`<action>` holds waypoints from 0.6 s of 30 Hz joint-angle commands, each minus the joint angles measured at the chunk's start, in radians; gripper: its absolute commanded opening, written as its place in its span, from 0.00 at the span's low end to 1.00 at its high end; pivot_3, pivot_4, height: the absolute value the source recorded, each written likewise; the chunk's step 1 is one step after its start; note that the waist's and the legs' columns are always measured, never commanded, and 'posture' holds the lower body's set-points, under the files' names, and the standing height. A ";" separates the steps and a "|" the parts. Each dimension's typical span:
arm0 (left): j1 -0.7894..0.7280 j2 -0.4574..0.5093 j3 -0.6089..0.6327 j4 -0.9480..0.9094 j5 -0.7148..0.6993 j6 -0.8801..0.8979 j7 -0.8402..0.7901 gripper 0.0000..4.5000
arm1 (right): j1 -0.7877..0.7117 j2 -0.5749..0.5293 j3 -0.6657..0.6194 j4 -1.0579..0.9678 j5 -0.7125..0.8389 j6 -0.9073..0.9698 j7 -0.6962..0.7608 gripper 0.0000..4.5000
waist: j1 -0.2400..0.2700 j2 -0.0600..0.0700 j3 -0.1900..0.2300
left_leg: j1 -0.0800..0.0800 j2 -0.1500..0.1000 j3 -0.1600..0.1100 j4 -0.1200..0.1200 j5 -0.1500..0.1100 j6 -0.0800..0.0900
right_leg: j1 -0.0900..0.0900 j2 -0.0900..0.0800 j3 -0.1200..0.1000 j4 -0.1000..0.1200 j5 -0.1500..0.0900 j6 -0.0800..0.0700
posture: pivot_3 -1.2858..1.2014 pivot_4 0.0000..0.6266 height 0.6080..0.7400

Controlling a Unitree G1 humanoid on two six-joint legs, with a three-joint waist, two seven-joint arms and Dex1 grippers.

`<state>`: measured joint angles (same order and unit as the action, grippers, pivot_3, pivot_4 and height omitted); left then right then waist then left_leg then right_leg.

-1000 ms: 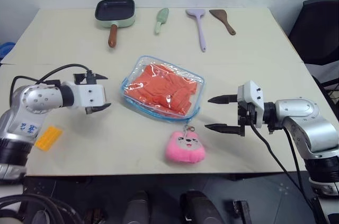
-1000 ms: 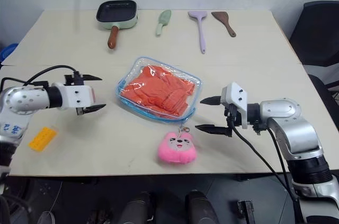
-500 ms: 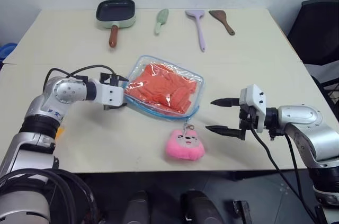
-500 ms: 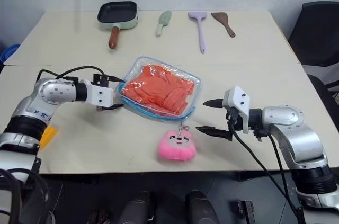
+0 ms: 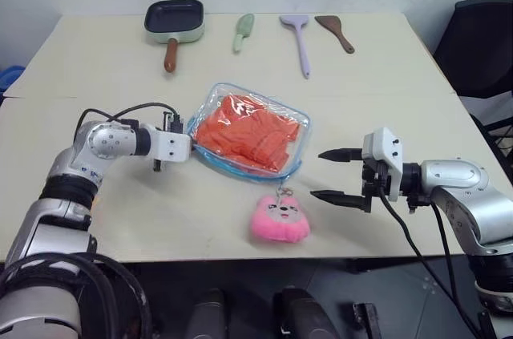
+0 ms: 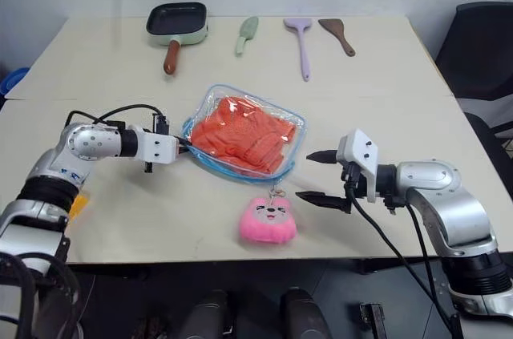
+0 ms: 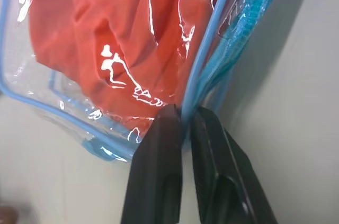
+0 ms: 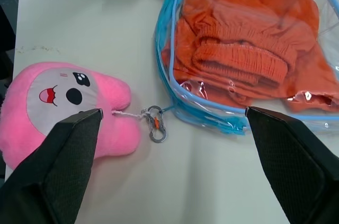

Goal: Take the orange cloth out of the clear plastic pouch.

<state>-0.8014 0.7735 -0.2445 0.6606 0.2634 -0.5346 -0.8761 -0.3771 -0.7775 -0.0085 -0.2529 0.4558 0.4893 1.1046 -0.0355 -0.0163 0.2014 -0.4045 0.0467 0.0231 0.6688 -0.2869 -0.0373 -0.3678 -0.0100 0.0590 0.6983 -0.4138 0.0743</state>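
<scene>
The clear plastic pouch (image 5: 298, 119), edged in light blue, lies mid-table with the orange cloth (image 5: 240, 134) crumpled inside it. My left gripper (image 5: 190, 145) is at the pouch's left edge. In the left wrist view its black fingers (image 7: 159, 155) are shut on the blue edging (image 7: 204, 70), with the cloth (image 7: 106, 33) just behind the plastic. My right gripper (image 5: 317, 174) hovers open to the right of the pouch with nothing between its fingers. A pink plush charm (image 5: 279, 221) hangs off the pouch's near corner by a small clip (image 8: 157, 128).
Along the table's far edge lie a green pan (image 5: 173, 20), a green scoop (image 5: 244, 30), a purple spatula (image 5: 298, 38) and a brown spatula (image 5: 337, 32). A small yellow-orange brick (image 6: 77, 206) peeks from behind my left arm. A black chair (image 5: 481, 42) stands at the right.
My left gripper travelled right to the pouch's left edge and closed on the blue edging. The right gripper stayed open in place.
</scene>
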 commanded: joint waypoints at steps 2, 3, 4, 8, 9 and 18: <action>0.196 -0.012 0.069 -0.539 -0.079 0.503 -0.062 0.10 | 0.004 -0.007 -0.020 -0.040 0.021 -0.001 -0.003 1.00 | 0.001 0.000 0.000 | 0.000 0.000 0.000 0.000 0.000 0.000 | 0.000 0.000 0.000 0.000 0.000 0.000 | 0.52 0.24 1.00; 0.231 -0.025 0.082 -0.664 -0.071 0.641 -0.058 0.10 | 0.007 -0.005 -0.017 -0.042 0.021 -0.001 -0.004 1.00 | 0.001 0.000 0.000 | 0.000 0.000 -0.001 -0.001 0.000 0.000 | 0.000 -0.001 0.000 0.000 0.000 0.000 | 0.52 0.24 1.00; 0.258 -0.036 0.088 -0.766 -0.064 0.758 -0.056 0.10 | 0.009 -0.004 -0.016 -0.044 0.022 -0.001 -0.005 1.00 | 0.003 0.000 0.000 | 0.000 0.000 -0.001 -0.001 0.000 0.000 | 0.001 -0.001 0.000 0.000 0.000 0.000 | 0.52 0.24 1.00; 0.310 -0.079 0.049 -1.094 -0.018 1.178 -0.062 0.10 | 0.016 0.001 -0.009 -0.046 0.019 -0.004 -0.008 1.00 | 0.008 0.000 0.000 | 0.000 -0.001 -0.003 0.001 0.000 0.002 | 0.003 0.000 0.000 -0.001 0.000 0.000 | 0.52 0.24 1.00; 0.312 -0.084 0.031 -1.136 -0.009 1.229 -0.058 0.10 | 0.017 0.000 -0.005 -0.047 0.017 -0.005 -0.006 1.00 | 0.008 0.000 0.000 | 0.000 -0.001 -0.003 0.002 -0.001 0.004 | 0.004 0.001 0.000 -0.001 0.001 0.001 | 0.52 0.24 1.00; 0.361 -0.056 -0.015 -1.153 0.018 1.253 0.010 0.10 | 0.001 -0.026 -0.016 -0.014 0.000 -0.018 0.015 1.00 | 0.005 0.000 0.000 | 0.006 -0.001 -0.003 -0.002 0.001 0.007 | 0.008 0.002 0.000 -0.004 0.004 0.001 | 0.52 0.24 1.00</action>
<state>-0.4464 0.7018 -0.2761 -0.4895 0.2764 0.7422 -0.8817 -0.3647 -0.7854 -0.0041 -0.2606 0.4507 0.4841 1.1141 -0.0309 -0.0167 0.2014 -0.3987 0.0455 0.0198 0.6665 -0.2858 -0.0307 -0.3594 -0.0077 0.0594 0.6934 -0.4095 0.0752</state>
